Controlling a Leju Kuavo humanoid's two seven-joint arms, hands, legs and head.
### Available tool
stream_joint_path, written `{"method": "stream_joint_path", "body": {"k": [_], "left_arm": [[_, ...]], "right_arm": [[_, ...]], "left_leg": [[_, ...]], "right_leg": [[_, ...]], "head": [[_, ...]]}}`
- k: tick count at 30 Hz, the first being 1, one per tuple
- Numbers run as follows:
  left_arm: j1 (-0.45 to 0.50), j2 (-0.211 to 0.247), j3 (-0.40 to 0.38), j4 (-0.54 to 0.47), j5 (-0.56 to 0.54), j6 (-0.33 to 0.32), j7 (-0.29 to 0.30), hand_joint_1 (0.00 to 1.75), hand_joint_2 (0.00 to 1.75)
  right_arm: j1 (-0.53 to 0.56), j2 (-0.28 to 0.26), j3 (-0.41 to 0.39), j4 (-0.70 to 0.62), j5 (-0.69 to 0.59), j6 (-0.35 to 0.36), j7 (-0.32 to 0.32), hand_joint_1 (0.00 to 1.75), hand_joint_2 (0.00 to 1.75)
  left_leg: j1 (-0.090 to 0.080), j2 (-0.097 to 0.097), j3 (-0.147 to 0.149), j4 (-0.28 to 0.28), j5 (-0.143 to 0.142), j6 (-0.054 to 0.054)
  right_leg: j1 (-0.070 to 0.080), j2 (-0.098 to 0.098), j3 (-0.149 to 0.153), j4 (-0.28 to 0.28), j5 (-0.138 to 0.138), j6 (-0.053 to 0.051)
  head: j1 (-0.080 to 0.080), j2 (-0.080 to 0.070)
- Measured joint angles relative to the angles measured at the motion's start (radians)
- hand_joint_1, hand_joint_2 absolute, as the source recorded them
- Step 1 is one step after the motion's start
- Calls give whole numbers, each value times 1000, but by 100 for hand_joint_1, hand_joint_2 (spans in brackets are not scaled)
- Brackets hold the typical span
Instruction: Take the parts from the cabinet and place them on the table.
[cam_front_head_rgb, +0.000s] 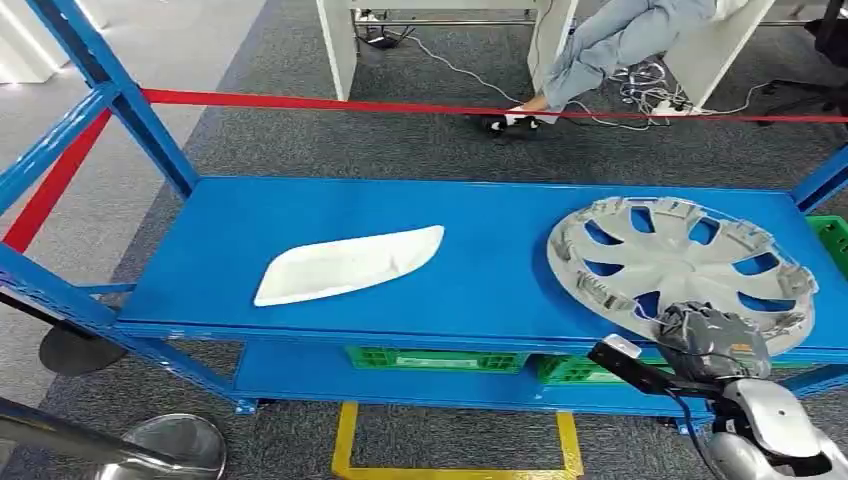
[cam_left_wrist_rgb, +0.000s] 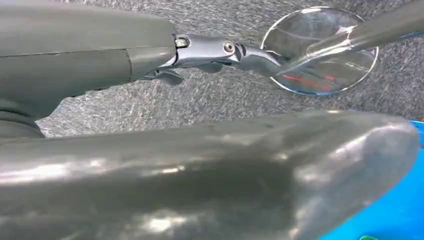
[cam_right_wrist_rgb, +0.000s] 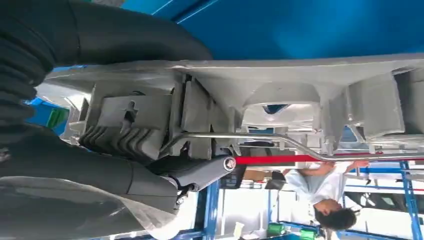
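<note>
Blue shelf (cam_front_head_rgb: 480, 290) of a steel rack, upper level, carrying two parts. Item one: grey wheel cover (cam_front_head_rgb: 680, 268), multi-spoked with clips round its rim, lying flat at the right end of the shelf, its near rim reaching the front edge. Item two: white elongated plastic trim piece (cam_front_head_rgb: 350, 264), shallow and pointed at one end, lying left of centre, nearer the front edge than the back, well apart from the wheel cover. Right hand (cam_front_head_rgb: 712, 342) at the front edge of the shelf, on the near rim of the wheel cover; seen from the right wrist, its thumb lies over the rim and a dark finger (cam_right_wrist_rgb: 210, 170) under it, so the hand grips the cover. Left hand (cam_left_wrist_rgb: 150, 65) over grey carpet beside the round chrome base (cam_left_wrist_rgb: 320, 50) of a stanchion, a finger stretched out, holding nothing. Green crates (cam_front_head_rgb: 437, 358) on the lower level. Red barrier tape (cam_front_head_rgb: 480, 108) behind the rack; a seated person (cam_front_head_rgb: 620, 40) beyond it.
</note>
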Motion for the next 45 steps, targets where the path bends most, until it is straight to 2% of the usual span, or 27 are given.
{"method": "stream_joint_path", "body": {"k": [3, 9, 10, 13, 16, 23, 26, 27, 29, 30, 31, 32, 34, 35, 36, 37, 39, 40, 41, 42, 44, 45], "left_arm": [[1, 0, -4, -3, 0, 6, -2, 0, 0], [4, 0, -11, -3, 61, 33, -34, 0, 0], [7, 0, -13, -4, 76, 45, -34, 0, 175], [28, 0, -34, -16, 111, 100, -23, 0, 175], [50, 0, -60, -30, 111, 142, -14, 0, 175], [77, -4, -119, -44, 140, 245, -46, 0, 175], [87, -5, -148, -45, 154, 258, -57, 0, 175], [89, -5, -154, -45, 152, 259, -63, 0, 175], [94, -5, -164, -49, 142, 261, -73, 0, 175], [96, -8, -170, -52, 140, 261, -75, 0, 175], [98, -9, -175, -53, 137, 261, -77, 0, 175], [98, -9, -180, -54, 130, 261, -80, 0, 175], [98, -8, -187, -55, 109, 255, -89, 0, 175], [99, -8, -187, -55, 90, 244, -97, 0, 175], [100, -8, -187, -55, 74, 234, -103, 0, 175], [100, -8, -187, -55, 66, 225, -109, 0, 175], [98, -8, -188, -55, 53, 214, -119, 0, 175], [98, -8, -188, -55, 48, 212, -125, 0, 175], [98, -8, -187, -55, 47, 212, -128, 0, 175], [98, -8, -187, -55, 45, 211, -133, 0, 175], [99, -8, -185, -55, 30, 206, -141, 0, 175], [98, -8, -185, -54, 25, 203, -145, 0, 175]], "right_arm": [[4, 10, -8, -5, 6, -24, -14, 175, 175], [40, 71, -40, -71, 10, -236, -147, 175, 175], [46, 79, -45, -86, 7, -265, -171, 175, 175], [56, 107, -55, -137, -4, -360, -262, 175, 175], [58, 133, -61, -182, -9, -418, -328, 175, 175], [79, 209, -71, -274, -92, -438, -473, 175, 175], [80, 229, -69, -284, -156, -438, -488, 175, 175], [79, 234, -69, -284, -178, -438, -494, 175, 175], [79, 240, -68, -285, -206, -438, -499, 175, 175], [80, 241, -68, -289, -212, -439, -502, 175, 175], [81, 243, -67, -289, -216, -439, -503, 175, 175], [78, 243, -65, -289, -225, -439, -504, 175, 175], [82, 244, -64, -289, -244, -439, -505, 175, 175], [84, 244, -63, -289, -252, -439, -509, 175, 175], [88, 244, -62, -289, -262, -439, -513, 175, 175], [92, 244, -62, -289, -271, -439, -517, 175, 175], [99, 244, -61, -289, -308, -439, -525, 175, 175], [101, 244, -61, -289, -324, -439, -525, 175, 175], [104, 244, -60, -288, -334, -439, -526, 175, 175], [108, 244, -60, -289, -341, -441, -528, 175, 175], [120, 244, -60, -289, -341, -441, -528, 175, 175], [121, 244, -60, -289, -340, -441, -527, 175, 175]], "left_leg": [[0, 0, 0, 0, 0, 0], [0, 0, -1, 0, 0, 0], [0, 0, -1, 0, 0, 0], [0, 0, -1, 0, 0, 0], [0, 0, -1, 0, 0, 0], [0, 0, -1, -1, 0, 0], [0, 0, -1, 1, -1, 1], [-4, -1, -4, 9, -4, 11], [-6, -1, -5, 4, 0, 16], [5, 0, 3, -18, 13, 24], [7, 4, 6, -26, 23, 25], [9, 4, 2, -27, 26, 30], [8, 4, -5, -26, 27, 29], [8, 4, -9, -24, 28, 27], [10, 4, -12, -22, 30, 24], [13, 4, -16, -18, 31, 21], [24, 1, -25, -1, 29, 9], [22, 0, -33, 14, 25, -4], [17, -2, -44, 31, 22, -15], [17, -4, -50, 34, 27, -16], [19, -5, -53, 29, 39, -26], [20, -6, -61, 30, 43, -32]], "right_leg": [[0, 0, 0, 0, 0, 0], [0, 1, 0, 0, 0, 0], [0, 1, 0, 0, 0, 0], [0, 1, -1, 0, 0, 0], [0, 1, -4, 0, -1, 0], [0, 1, -11, 0, -1, 0], [-1, 0, -10, -1, 0, 0], [-5, -1, -3, -4, 4, 7], [-4, -1, 0, -8, 8, 13], [-1, 0, 1, -6, 2, 15], [-3, 4, -11, 8, -18, 16], [-2, 7, -34, 62, -61, 16], [-8, 10, -100, 217, -138, 23], [-10, 10, -129, 282, -161, 28], [-13, 10, -135, 298, -154, 32], [-18, 10, -117, 265, -124, 37], [-29, 9, -30, 98, -35, 51], [-36, 12, 2, 27, -27, 64], [-28, 26, -2, 27, -34, 51], [-29, 25, -11, 38, -31, 31], [-24, 25, -13, 47, -26, 19], [-27, 20, -35, 48, -16, 8]], "head": [[0, 0], [0, 0], [0, 0], [0, 0], [0, 0], [0, 0], [0, 0], [0, 0], [0, 0], [-1, 0], [2, 0], [5, 0], [5, 0], [4, 0], [5, 0], [5, 0], [5, 0], [7, 0], [13, 0], [7, 0], [10, 0], [10, 0]]}}
